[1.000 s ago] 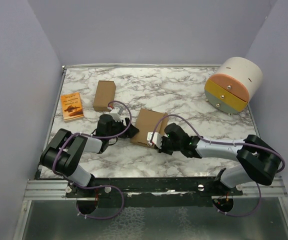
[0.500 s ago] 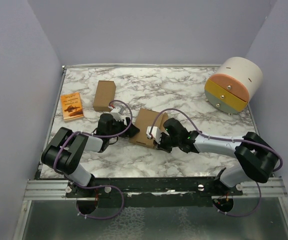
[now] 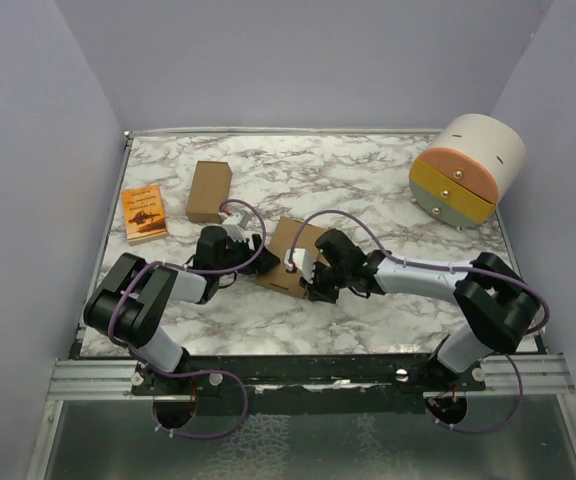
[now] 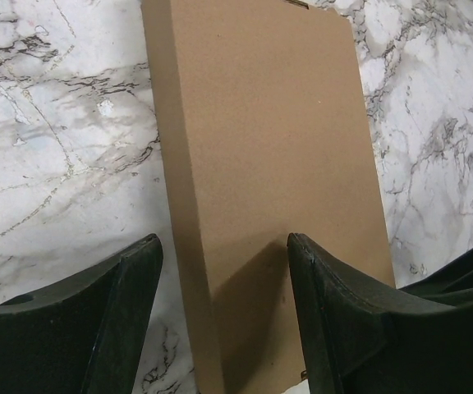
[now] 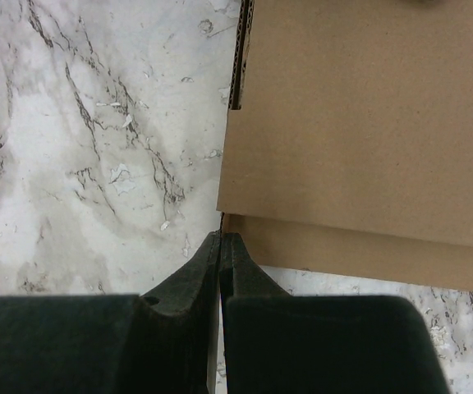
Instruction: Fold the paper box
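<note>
Top external view: the right jaws, shut tight, touch the near edge of the paper box [image 3: 290, 250], maybe to push a flap. The left jaws stand open around its left edge, maybe to steady it. The box lies flat mid-worktop [image 3: 368, 180], long side running near to far.

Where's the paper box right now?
Top view: the paper box lies flat in the middle of the table, between the claws, with the open left claw astride its left edge and the shut right claw at its near edge.
</note>
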`<state>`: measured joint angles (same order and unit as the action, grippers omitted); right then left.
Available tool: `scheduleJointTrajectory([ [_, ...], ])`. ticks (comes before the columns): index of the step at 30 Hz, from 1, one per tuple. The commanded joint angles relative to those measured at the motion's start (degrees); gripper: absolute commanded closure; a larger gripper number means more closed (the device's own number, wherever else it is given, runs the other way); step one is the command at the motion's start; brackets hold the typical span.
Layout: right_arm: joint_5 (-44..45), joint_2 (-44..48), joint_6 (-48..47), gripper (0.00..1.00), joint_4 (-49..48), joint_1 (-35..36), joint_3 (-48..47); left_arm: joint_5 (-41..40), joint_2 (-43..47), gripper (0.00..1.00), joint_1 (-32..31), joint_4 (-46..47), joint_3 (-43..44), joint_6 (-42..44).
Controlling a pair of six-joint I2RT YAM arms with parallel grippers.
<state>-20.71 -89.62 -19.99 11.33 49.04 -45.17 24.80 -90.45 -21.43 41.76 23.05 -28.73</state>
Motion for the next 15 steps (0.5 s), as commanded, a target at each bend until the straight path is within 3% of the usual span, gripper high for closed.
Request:
scheduleJointTrajectory([
  [1, -0.93, -2.95, -1.47, 0.99, 6.5, -0.17, -4.35, 2.13, -1.32, 0.35, -0.1, -3.8, -0.16, 0.63],
  [15, -0.31, -7.07, -4.66, 0.99, 14.44, -0.17, -10.73, 1.72, -0.92, 0.35, -0.46, -4.56, -0.05, 0.47],
])
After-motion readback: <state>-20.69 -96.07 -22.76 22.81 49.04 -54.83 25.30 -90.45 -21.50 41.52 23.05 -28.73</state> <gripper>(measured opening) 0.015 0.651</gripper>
